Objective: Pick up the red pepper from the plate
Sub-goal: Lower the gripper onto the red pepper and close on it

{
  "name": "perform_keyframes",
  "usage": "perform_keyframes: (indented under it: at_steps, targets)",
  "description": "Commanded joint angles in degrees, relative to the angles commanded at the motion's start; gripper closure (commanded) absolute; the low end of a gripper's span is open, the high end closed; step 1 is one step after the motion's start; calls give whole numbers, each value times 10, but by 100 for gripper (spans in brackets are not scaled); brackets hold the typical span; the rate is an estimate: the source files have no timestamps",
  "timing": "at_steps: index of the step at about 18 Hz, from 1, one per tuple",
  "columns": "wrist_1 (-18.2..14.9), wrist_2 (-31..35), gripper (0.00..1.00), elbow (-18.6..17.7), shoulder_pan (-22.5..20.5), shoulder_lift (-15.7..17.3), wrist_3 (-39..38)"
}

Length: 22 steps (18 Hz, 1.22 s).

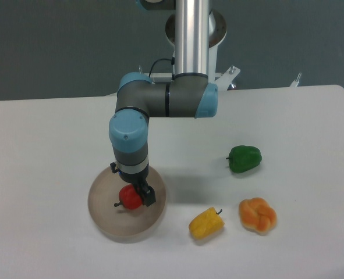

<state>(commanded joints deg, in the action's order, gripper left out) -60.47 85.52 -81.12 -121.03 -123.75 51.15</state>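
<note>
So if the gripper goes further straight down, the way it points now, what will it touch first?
Most likely the red pepper: the gripper hangs right over it on the plate, one finger beside it. Depth is unclear from this single view; below the pepper comes the plate.

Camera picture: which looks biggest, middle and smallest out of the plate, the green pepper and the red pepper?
1. Round beige plate, biggest by far.
2. Glossy green pepper.
3. Small red pepper, but the black fingers partly hide it, so its spot below the green one is unsure.
</note>
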Motion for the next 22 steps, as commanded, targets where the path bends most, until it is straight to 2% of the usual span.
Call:
perform_keyframes:
  at_steps: [7,11,19,20,22]
  targets:
    - [6,-1,0,-9,3,-5,-32]
    - [32,-1,0,-9,11,-18,-48]
    - [33,-1,0,-7,13,-26,-45]
    - [33,-1,7,-7,13,-26,-45]
    - [33,-10,34,-6,11,-26,-45]
